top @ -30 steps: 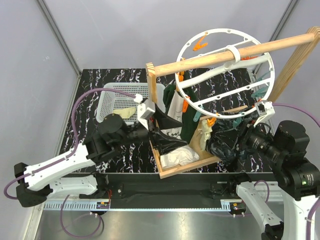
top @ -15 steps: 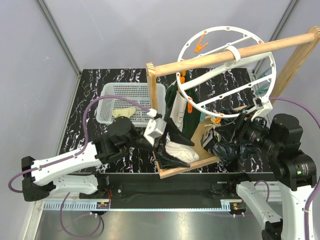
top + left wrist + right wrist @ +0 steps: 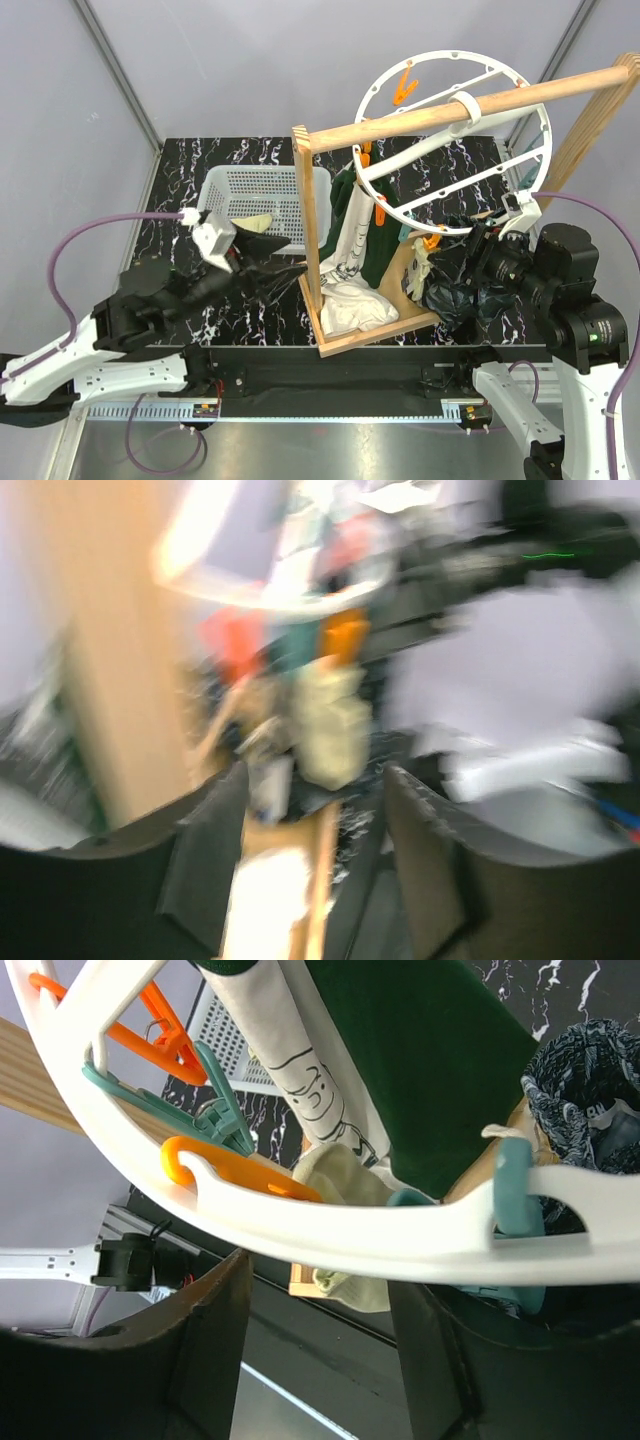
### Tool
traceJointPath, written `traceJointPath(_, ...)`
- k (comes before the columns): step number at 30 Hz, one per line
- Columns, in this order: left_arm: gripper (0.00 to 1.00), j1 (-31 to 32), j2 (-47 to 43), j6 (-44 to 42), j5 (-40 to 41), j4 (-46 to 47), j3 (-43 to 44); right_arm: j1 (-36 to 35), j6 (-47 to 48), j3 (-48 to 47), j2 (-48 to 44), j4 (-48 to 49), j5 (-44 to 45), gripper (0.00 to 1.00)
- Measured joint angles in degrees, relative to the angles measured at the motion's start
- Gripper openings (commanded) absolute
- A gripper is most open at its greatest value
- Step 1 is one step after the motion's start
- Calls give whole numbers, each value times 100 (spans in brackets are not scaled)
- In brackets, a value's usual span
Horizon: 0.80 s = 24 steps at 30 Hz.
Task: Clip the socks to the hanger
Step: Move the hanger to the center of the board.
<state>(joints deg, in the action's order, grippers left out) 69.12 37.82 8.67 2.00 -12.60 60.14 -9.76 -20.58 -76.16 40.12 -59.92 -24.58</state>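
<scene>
Your left gripper (image 3: 314,780) has its jaws standing apart with nothing between them. Its wrist view is badly smeared, but the gap between the two dark fingers is plain. In the overhead view that arm reaches from the lower left toward the middle of the frame. The fingers lie over the black marbled table (image 3: 180,170), just below the white basket (image 3: 225,185).

A loose sock (image 3: 258,222) lies inside that basket, left of centre.

Your right gripper (image 3: 318,1280) is also parted and holds nothing. Both fingers sit along the bottom edge of its wrist view, and the hanger (image 3: 330,1228) sweeps across as a broad white band just above them. A hung sock (image 3: 345,1185) droops below that band at mid-frame, and its lower end shows in the gap between the fingers. Its top shows above the rim, where an orange peg holds it. An orange peg (image 3: 165,1030) and a teal peg (image 3: 215,1115) sit on the rim at upper left.

Overhead, the hanger hangs from the wooden rod (image 3: 450,115) at upper right. Below it, a dark green garment (image 3: 378,245) hangs over a white cloth (image 3: 350,305) at centre frame.
</scene>
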Motion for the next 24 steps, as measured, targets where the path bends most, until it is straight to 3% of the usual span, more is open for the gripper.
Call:
traceJointPath(3, 68, -46, 229, 352, 1231, -743, 13, 2, 37, -2, 0, -52, 11, 66)
traceJointPath(9, 64, -129, 1379, 798, 2210, -1342, -68, 2, 50, -11, -2, -186, 13, 70)
traceJointPath(14, 50, -363, 1591, 909, 2232, -1327, -328, 2, 87, -52, -7, -291, 13, 70)
traceJointPath(24, 35, -800, 2271, 826, 1858, -739, -111, 2, 131, -151, -140, -321, 131, 70)
